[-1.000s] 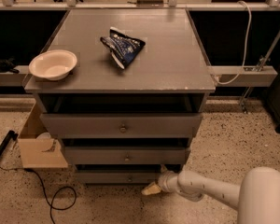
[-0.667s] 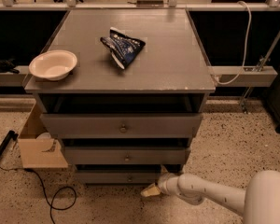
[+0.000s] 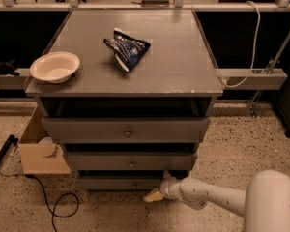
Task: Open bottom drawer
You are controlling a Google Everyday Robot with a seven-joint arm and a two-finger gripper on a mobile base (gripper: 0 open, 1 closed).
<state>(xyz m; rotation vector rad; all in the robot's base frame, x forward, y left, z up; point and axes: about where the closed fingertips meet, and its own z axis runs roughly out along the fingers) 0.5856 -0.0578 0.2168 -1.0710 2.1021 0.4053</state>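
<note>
**Item: bottom drawer** [image 3: 106, 183]. Lowest of three in the grey cabinet [image 3: 203, 129], just above the floor. It has a flat grey front with a small round knob [image 3: 134, 184] at its centre. The front looks shut or nearly so, and nothing shows of the inside.

**Handling, as judged:** Rigid panel, probably wood or board, so it will not flex or dent under a firm pull. Weight is unknown because the contents are hidden. Expect some sliding drag, and pull straight out from the cabinet front so the drawer does not rack. The knob is small and smooth and looks easy to slip off. It is the one proper hold, best pinched from both sides close to the front panel.

**End effector** [image 3: 153, 195]: Low at the foot of the cabinet, in front of the bottom drawer and right of the knob, not on it. It is open. It carries nothing that can be seen. The pale arm [image 3: 208, 195] reaches in from the cabinet's right.

**Other drawers:** The middle drawer [image 3: 96, 161] and top drawer [image 3: 87, 129] sit above, each with its own knob.

**On the cabinet's surface** [image 3: 179, 62]: A pale bowl [image 3: 54, 67] sits at the left edge and a dark snack bag [image 3: 127, 52] near the middle.

**On the floor left of the cabinet:** A cardboard box [image 3: 41, 154] and a dark cable [image 3: 58, 208].
</note>
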